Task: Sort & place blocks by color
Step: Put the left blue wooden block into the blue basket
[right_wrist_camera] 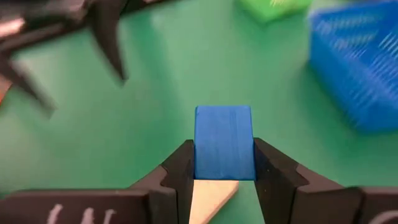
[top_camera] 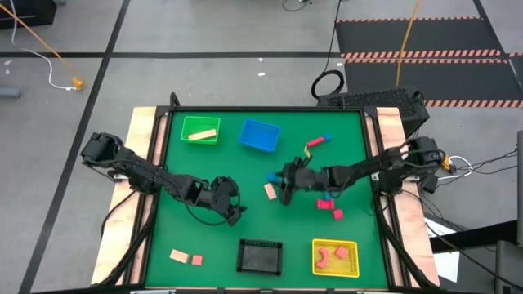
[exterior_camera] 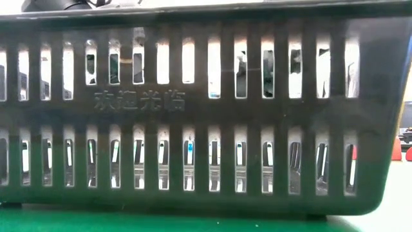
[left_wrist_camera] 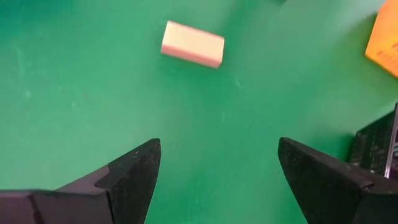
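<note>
black basket (exterior_camera: pixel 206 109) filling low view, right claw (right_wrist_camera: pixel 222 163) gripping blue block (right_wrist_camera: pixel 223 142)

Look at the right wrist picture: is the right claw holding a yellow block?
No, the right claw is shut on a blue block, with its fingers pressed against both sides.

A blue block (right_wrist_camera: pixel 223 142) is clamped in the right pincer (right_wrist_camera: pixel 223 163); pink, tan and blue blocks (top_camera: pixel 333 209) are scattered on the bench (top_camera: pixel 245 220).

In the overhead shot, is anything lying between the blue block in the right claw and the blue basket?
No. In the high view, only bare green mat separates the blue block, gripped by the right claw, from the blue basket.
</note>
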`<action>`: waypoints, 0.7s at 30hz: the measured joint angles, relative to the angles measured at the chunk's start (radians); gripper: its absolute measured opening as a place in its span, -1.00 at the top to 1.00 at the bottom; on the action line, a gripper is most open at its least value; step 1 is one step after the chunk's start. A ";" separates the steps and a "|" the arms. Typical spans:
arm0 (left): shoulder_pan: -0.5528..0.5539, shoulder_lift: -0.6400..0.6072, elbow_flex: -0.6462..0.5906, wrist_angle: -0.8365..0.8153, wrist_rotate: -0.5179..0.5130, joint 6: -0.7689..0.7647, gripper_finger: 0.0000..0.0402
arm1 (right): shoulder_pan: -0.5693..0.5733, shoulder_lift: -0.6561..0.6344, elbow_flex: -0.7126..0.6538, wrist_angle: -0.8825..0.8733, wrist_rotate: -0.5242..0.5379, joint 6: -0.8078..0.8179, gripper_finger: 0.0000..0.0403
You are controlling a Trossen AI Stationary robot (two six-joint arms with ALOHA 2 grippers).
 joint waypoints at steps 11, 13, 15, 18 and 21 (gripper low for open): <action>0.059 0.000 0.000 0.146 -0.005 0.082 -0.62 | -0.294 0.005 0.000 0.174 -0.112 -0.112 0.43; 0.074 0.000 0.000 0.161 -0.005 0.090 -0.62 | -0.332 0.006 0.000 0.197 -0.139 -0.110 0.43; 0.090 0.000 0.000 0.172 -0.005 0.099 -0.62 | -0.361 0.008 0.000 0.211 -0.156 -0.107 0.41; 0.112 0.000 0.000 0.173 -0.005 0.104 -0.62 | -0.383 0.008 0.000 0.235 -0.158 -0.101 0.40; 0.135 0.000 0.000 0.173 -0.005 0.105 -0.62 | -0.393 0.008 0.000 0.235 -0.158 -0.104 0.41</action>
